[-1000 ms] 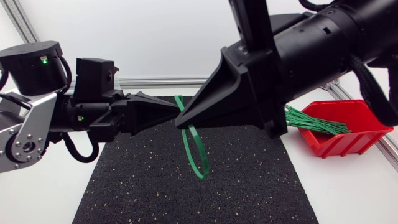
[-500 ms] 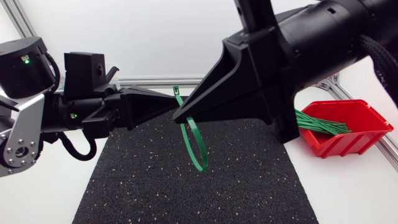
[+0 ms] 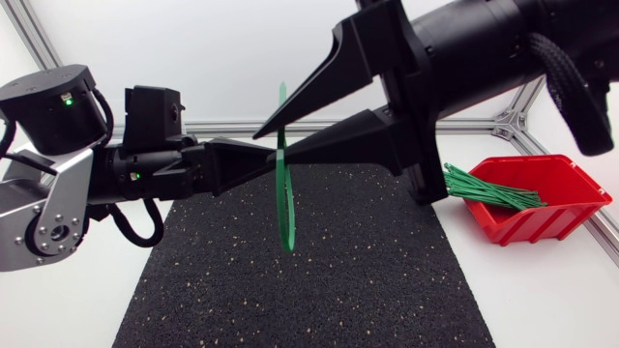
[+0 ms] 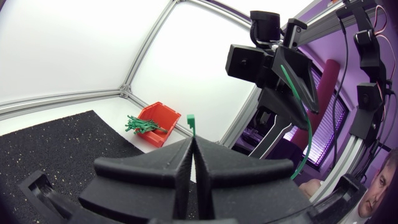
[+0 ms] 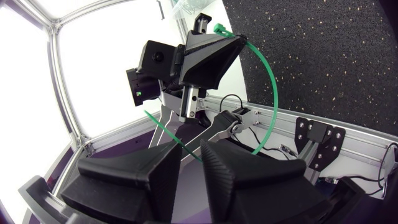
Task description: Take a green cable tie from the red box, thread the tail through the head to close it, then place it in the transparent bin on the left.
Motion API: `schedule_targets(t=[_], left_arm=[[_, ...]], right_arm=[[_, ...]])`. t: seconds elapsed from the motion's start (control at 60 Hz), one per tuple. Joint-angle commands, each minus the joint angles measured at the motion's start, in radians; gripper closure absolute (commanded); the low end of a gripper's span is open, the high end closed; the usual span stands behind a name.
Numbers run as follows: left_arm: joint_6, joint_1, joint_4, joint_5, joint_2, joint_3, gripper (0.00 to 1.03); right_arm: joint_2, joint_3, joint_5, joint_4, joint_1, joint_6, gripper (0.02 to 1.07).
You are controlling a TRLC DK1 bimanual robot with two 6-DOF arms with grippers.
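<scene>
1. The green cable tie (image 3: 281, 193) is out of the red box (image 3: 542, 208) and hangs in the air at the middle of the frame, above the black mat (image 3: 290, 290) — so the picking is done.
2. It is bent into a hanging bow. In the left wrist view its head (image 4: 191, 121) stands bare past the left fingertips, with the tail running off free. I judge the threading not yet done, and the drop into the transparent bin comes after that.
3. The left claw (image 3: 266, 159), coming in from the left edge, is pressed tight on the tie just behind the head.
4. The right claw (image 3: 274, 147), reaching in from the upper right, stands spread apart. The strap passes between its fingers — no pinch shows, and I cannot tell whether either finger touches it.
5. The red box sits at the right edge on the bench (image 3: 551, 300), with more green ties (image 3: 488, 188) in it.
</scene>
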Motion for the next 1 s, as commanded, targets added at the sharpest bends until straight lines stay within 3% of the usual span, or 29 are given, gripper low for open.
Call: schedule_targets(t=[0.0,0.533,0.683,0.817,0.983], left_arm=[[-0.028,-0.001,0.025,-0.004,0.005,-0.023,1.00],[-0.026,-0.004,0.029,-0.003,-0.026,-0.040,1.00],[-0.029,-0.004,0.029,-0.003,-0.035,-0.044,1.00],[-0.026,-0.004,0.029,-0.003,-0.035,-0.048,1.00],[-0.025,-0.007,0.029,-0.004,-0.035,-0.051,1.00]], right_arm=[[0.004,-0.022,0.006,0.020,0.003,0.041,0.77],[0.000,-0.062,0.011,0.055,0.000,0.015,0.76],[0.020,-0.071,0.060,0.060,-0.034,-0.070,0.76],[-0.005,-0.094,0.132,0.078,-0.043,-0.151,0.83],[-0.016,-0.115,0.135,0.086,-0.043,-0.174,0.85]])
